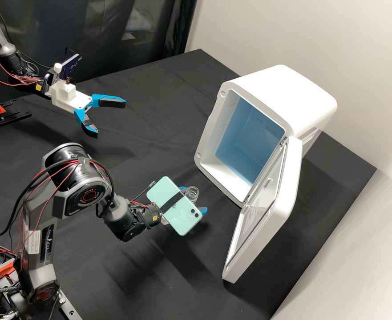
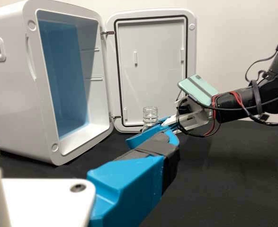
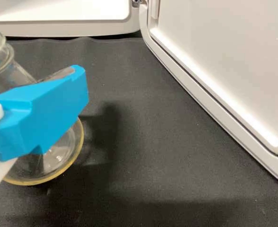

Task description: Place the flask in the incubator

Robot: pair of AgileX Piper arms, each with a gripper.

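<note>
High view: right jaws grip the conical flask (image 1: pixel 191 192) before the open incubator (image 1: pixel 293 102); keep it upright entering. Left jaws open.

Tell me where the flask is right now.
In the high view the flask is gripped in the right claw, near the middle of the bench, just short of the incubator and its open door.

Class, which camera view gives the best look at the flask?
The right wrist view: the flask sits close, its clear body and round base plain, a blue finger across it. The high view shows its neck; the left wrist view shows its neck and mouth.
</note>
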